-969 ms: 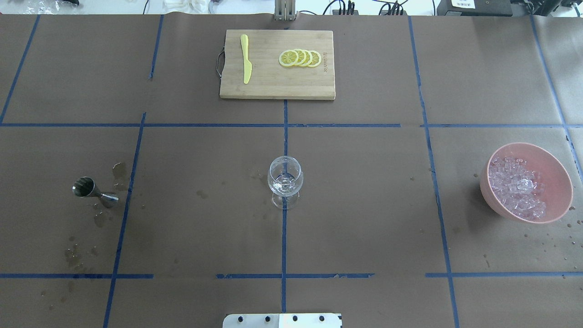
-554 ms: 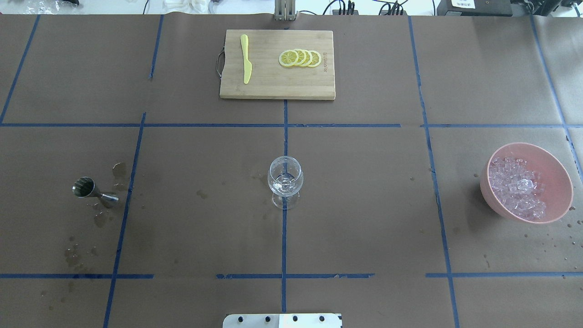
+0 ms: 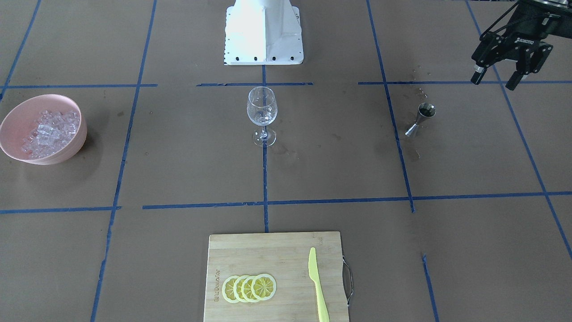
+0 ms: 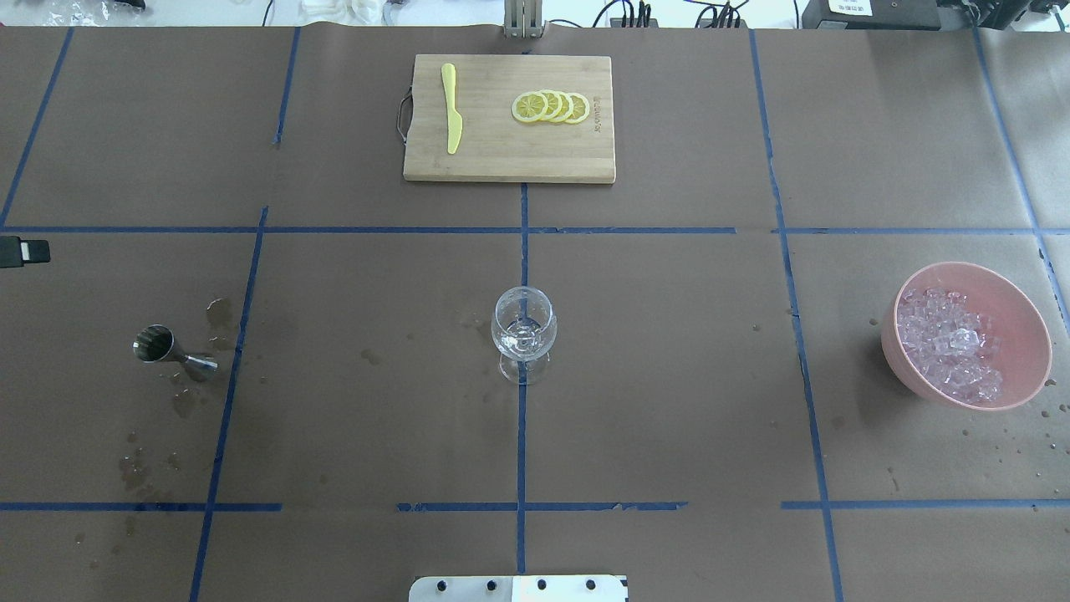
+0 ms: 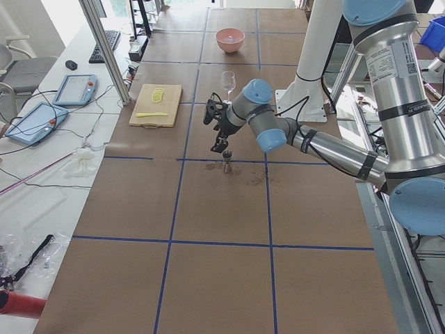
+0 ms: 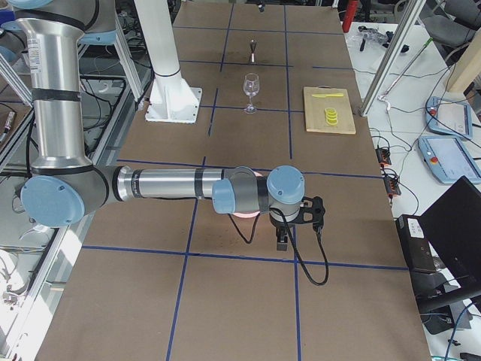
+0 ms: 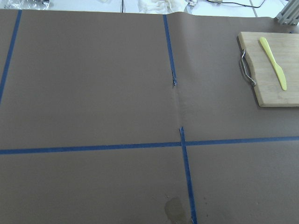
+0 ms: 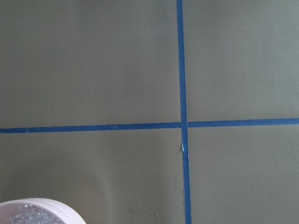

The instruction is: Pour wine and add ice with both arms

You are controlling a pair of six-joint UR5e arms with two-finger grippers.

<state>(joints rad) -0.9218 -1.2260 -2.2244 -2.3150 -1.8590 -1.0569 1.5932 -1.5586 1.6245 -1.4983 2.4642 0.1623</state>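
A clear wine glass (image 3: 262, 114) stands upright mid-table, also in the overhead view (image 4: 523, 330). A steel jigger (image 3: 420, 118) stands to its left (image 4: 171, 351). The ice (image 3: 47, 129) fills a pink bowl (image 4: 1032, 334) at the far right. My left gripper (image 3: 494, 80) hangs open and empty above the table, outward of the jigger; one of its fingertips (image 4: 25, 251) shows at the overhead view's left edge. My right gripper (image 6: 293, 226) shows only in the exterior right view, near the bowl; it is open.
A wooden cutting board (image 4: 501, 159) with lemon slices (image 4: 552, 107) and a yellow knife (image 4: 451, 109) lies at the far side. The white pedestal (image 3: 263, 31) stands at the near edge. Wet stains (image 4: 219, 322) surround the jigger.
A fingertip of my left gripper has come into the overhead view at the left edge. The glass, jigger and bowl have not moved.
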